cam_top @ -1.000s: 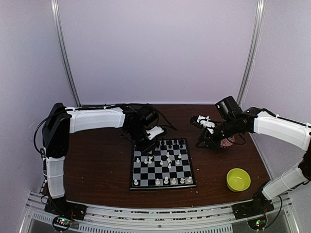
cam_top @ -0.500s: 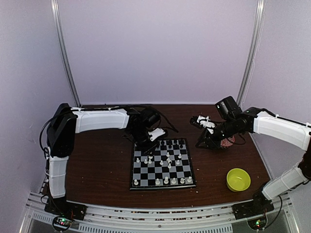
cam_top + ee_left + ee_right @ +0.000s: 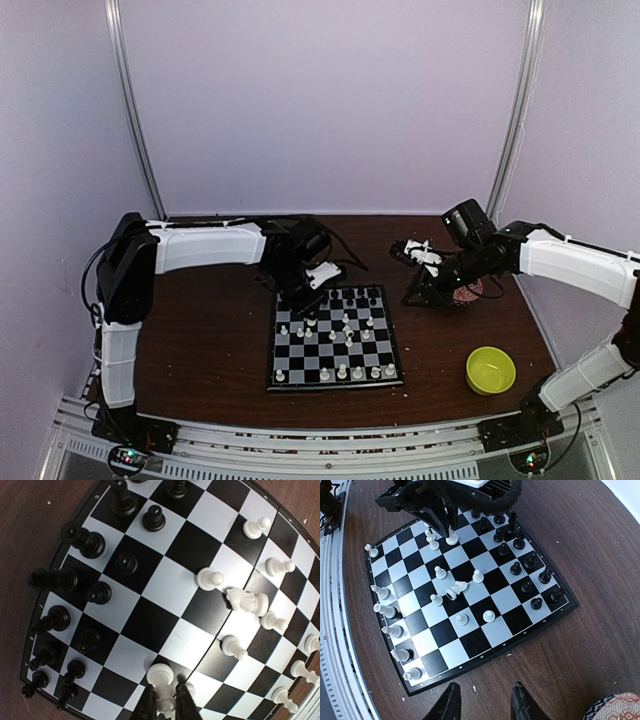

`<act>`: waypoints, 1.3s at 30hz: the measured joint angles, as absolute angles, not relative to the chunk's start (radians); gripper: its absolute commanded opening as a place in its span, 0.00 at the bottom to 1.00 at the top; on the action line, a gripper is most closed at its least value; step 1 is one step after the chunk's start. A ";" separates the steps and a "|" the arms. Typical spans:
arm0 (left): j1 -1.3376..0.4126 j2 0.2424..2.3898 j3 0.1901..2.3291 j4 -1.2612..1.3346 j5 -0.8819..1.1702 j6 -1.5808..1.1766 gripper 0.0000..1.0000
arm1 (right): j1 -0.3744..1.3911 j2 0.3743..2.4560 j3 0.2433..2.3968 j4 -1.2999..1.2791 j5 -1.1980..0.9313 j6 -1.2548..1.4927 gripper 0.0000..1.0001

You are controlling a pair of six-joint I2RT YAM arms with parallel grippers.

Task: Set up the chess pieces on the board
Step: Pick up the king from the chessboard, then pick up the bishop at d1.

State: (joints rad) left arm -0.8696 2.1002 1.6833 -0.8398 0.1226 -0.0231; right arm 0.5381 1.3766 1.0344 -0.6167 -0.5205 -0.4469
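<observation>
Gripping a white chess piece (image 3: 161,676) on the board's (image 3: 165,580) far-left squares with the left end effector (image 3: 164,707), toppled white piece (image 3: 247,601) nearby; holding the right end effector (image 3: 485,700) parted, empty, beside the red-patterned bowl (image 3: 615,707).

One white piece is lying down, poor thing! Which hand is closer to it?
Left. The left hand is over the board, pinching a white piece near the fallen piece; the right hand hangs beyond the board's edge.

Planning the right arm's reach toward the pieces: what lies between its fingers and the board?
In the right wrist view, only bare brown tabletop with a few pale crumbs separates the right fingers from the board.
</observation>
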 measured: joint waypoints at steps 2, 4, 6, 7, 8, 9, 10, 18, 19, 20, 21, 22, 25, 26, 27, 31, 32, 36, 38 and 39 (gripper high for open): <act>-0.870 2.100 1.686 -0.840 0.130 -0.023 0.04 | 0.538 1.379 1.034 -0.617 -0.521 -0.447 0.33; -0.870 2.100 1.692 -0.840 0.137 -0.023 0.04 | 0.538 1.381 1.034 -0.617 -0.521 -0.447 0.33; -0.870 2.100 1.698 -0.839 0.150 -0.023 0.03 | 0.538 1.382 1.034 -0.617 -0.521 -0.447 0.33; -0.870 2.100 1.699 -0.838 0.157 -0.023 0.03 | 0.538 1.382 1.034 -0.617 -0.521 -0.447 0.33; -0.870 2.100 1.699 -0.839 0.165 -0.024 0.03 | 0.538 1.382 1.034 -0.617 -0.521 -0.447 0.33; -0.870 2.100 1.699 -0.839 0.171 -0.024 0.03 | 0.538 1.382 1.034 -0.617 -0.521 -0.447 0.33; -0.870 2.100 1.699 -0.839 0.178 -0.024 0.02 | 0.538 1.382 1.034 -0.617 -0.522 -0.447 0.33; -0.870 2.024 1.668 -0.832 0.195 -0.031 0.02 | 0.548 1.378 1.036 -0.629 -0.561 -0.447 0.33; -0.870 1.994 1.650 -0.831 0.194 -0.033 0.02 | 0.555 1.375 1.037 -0.634 -0.563 -0.447 0.33; -0.870 1.961 1.630 -0.831 0.194 -0.034 0.02 | 0.564 1.373 1.038 -0.637 -0.564 -0.447 0.33; -0.870 1.935 1.615 -0.831 0.194 -0.035 0.02 | 0.581 1.371 1.041 -0.641 -0.563 -0.448 0.33; -0.870 1.895 1.589 -0.830 0.194 -0.037 0.02 | 0.608 1.370 1.047 -0.647 -0.560 -0.450 0.33; -0.870 1.787 1.528 -0.831 0.194 -0.047 0.02 | 0.712 1.382 1.093 -0.684 -0.538 -0.472 0.34; -0.870 1.756 1.510 -0.830 0.192 -0.051 0.02 | 0.742 1.391 1.113 -0.696 -0.529 -0.479 0.34; -0.870 1.729 1.492 -0.830 0.189 -0.054 0.02 | 0.784 1.409 1.145 -0.710 -0.514 -0.492 0.34; -0.868 1.618 1.392 -0.826 0.145 -0.078 0.02 | 0.915 1.512 1.258 -0.751 -0.466 -0.523 0.36; -0.866 1.600 1.369 -0.823 0.136 -0.084 0.02 | 0.939 1.538 1.278 -0.757 -0.454 -0.527 0.36; -0.829 1.524 1.230 -0.795 0.111 -0.112 0.01 | 1.033 1.656 1.353 -0.788 -0.400 -0.539 0.37; -0.804 1.496 1.172 -0.783 0.105 -0.122 0.01 | 1.064 1.705 1.379 -0.799 -0.382 -0.544 0.38; -0.792 1.483 1.147 -0.774 0.103 -0.125 0.01 | 1.078 1.729 1.390 -0.804 -0.374 -0.545 0.39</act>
